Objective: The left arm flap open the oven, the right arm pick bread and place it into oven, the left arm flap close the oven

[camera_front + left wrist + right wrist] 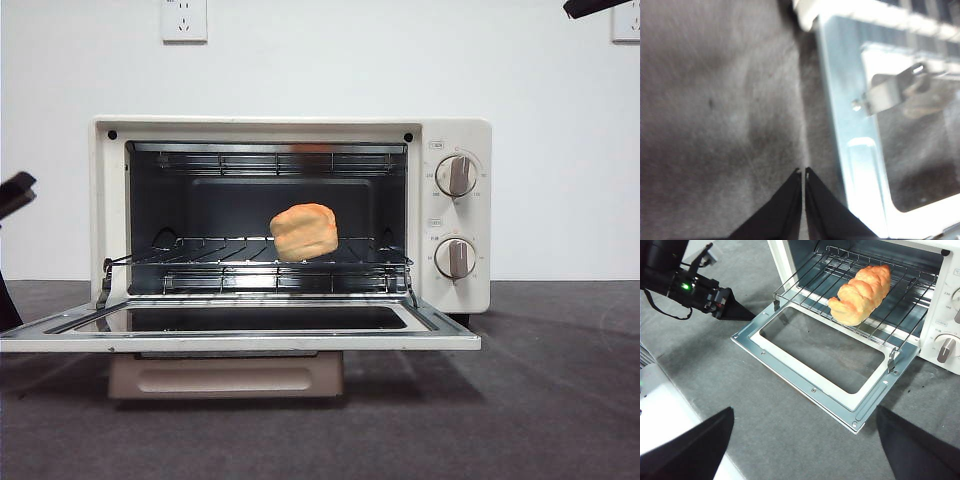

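The cream-white oven (pixel 455 140) stands in the middle of the table with its door (pixel 240 340) flapped down flat. The golden bread (pixel 304 232) lies on the wire rack (pixel 900 325) inside; it also shows in the right wrist view (pixel 860 292). My left gripper (pixel 803 172) is shut and empty, low over the grey table just beside the left edge of the open door (pixel 840 100). It shows in the right wrist view (pixel 742 315) and at the front view's left edge (pixel 15 192). My right gripper (pixel 805 412) is open and empty, high above and in front of the door, clear of the oven.
The door's beige handle (pixel 225 378) hangs below its front edge. Two knobs (pixel 456 175) sit on the oven's right panel. Grey mat (pixel 540 400) covers the table. A white surface (pixel 660 410) lies at the left. The right arm's tip (pixel 595 7) shows top right.
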You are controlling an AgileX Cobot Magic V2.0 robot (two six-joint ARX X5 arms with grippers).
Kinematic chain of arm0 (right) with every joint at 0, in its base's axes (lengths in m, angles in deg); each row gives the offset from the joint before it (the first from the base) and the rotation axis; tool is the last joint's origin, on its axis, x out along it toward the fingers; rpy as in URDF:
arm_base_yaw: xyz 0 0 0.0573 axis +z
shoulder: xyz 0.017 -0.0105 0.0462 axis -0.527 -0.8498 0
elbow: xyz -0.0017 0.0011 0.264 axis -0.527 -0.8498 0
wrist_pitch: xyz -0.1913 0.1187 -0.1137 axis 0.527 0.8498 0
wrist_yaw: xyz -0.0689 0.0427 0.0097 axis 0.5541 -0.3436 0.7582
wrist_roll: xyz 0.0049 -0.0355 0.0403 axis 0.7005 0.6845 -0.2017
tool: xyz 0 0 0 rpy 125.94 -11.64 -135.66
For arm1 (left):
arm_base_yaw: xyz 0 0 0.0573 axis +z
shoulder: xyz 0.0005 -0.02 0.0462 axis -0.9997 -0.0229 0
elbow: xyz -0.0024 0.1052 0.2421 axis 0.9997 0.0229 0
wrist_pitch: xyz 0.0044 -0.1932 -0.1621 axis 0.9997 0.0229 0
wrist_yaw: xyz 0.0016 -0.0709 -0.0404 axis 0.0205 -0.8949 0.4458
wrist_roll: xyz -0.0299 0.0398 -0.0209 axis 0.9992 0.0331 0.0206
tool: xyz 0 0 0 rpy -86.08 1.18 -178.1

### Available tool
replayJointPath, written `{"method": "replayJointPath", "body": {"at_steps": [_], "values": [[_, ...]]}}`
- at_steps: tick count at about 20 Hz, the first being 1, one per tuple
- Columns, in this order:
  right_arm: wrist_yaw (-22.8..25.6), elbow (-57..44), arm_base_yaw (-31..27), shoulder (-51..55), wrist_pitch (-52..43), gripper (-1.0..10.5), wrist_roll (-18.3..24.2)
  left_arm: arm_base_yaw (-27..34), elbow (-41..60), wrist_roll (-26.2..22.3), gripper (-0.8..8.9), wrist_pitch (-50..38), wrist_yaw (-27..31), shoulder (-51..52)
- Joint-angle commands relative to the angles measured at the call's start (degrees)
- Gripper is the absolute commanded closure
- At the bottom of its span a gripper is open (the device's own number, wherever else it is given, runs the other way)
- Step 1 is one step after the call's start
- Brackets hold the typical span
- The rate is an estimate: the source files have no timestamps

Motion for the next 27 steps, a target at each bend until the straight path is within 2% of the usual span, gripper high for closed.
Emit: {"method": "replayJointPath", "body": {"at_steps": [1,13,17,21,27], "values": [[-0.1,0.7,0.6,-0.3,-0.3,5.1,0.5,0.0,-0.1,-0.7,7.99,-1.9,-2.4,-2.8],[0.1,0.7,0.6,-0.3,-0.3,5.1,0.2,0.2,-0.2,0.6,7.99,-4.6,-11.9,-6.4],[0.2,0.7,0.6,-0.3,-0.3,5.1,0.2,1.2,-0.2,5.8,7.99,-9.8,-17.5,-6.4],[0.2,0.7,0.6,-0.3,-0.3,5.1,0.2,2.2,-0.2,11.1,7.99,-15.8,-20.4,-6.4],[0.1,0.7,0.6,-0.3,-0.3,5.1,-0.5,4.0,-0.3,16.1,7.99,-23.2,-21.1,-6.1]]}}
